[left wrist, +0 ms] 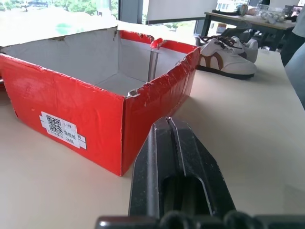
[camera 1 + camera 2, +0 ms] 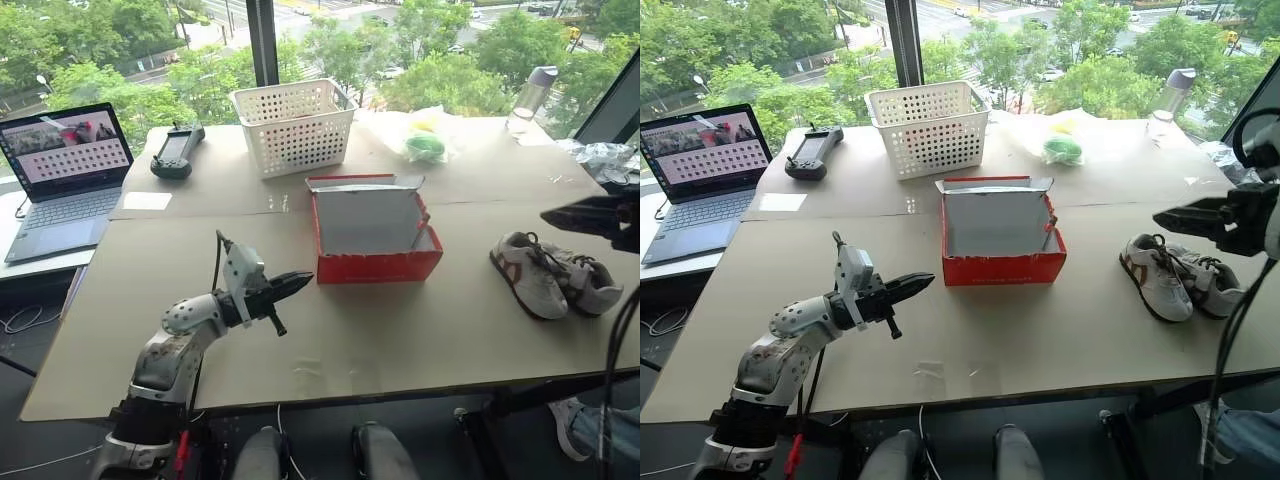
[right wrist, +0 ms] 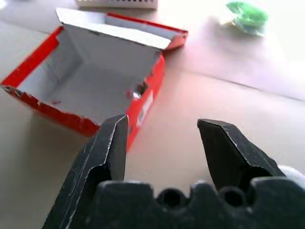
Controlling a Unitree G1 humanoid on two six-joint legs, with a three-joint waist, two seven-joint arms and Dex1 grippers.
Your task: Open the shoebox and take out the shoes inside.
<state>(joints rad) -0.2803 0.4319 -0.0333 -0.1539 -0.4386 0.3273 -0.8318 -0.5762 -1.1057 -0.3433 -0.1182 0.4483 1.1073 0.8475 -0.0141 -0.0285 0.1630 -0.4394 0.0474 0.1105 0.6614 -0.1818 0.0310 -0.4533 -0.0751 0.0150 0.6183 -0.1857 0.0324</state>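
The red shoebox (image 2: 378,266) stands open in the middle of the table, its lid (image 2: 365,184) folded back and its pale grey inside bare. The two whitish shoes (image 2: 545,275) with brown trim lie side by side on the table to the right of the box. My left gripper (image 2: 305,278) is shut and empty. It hovers level just left of the box's front corner (image 1: 125,98) and points at it. My right gripper (image 2: 1160,217) hangs raised above the shoes at the right edge; its fingers (image 3: 112,143) stand apart with nothing between them.
A white perforated basket (image 2: 294,125) stands behind the box. A laptop (image 2: 65,165) and a black controller (image 2: 176,150) sit at the back left. A green thing in a plastic bag (image 2: 426,145) and a bottle (image 2: 530,98) are at the back right.
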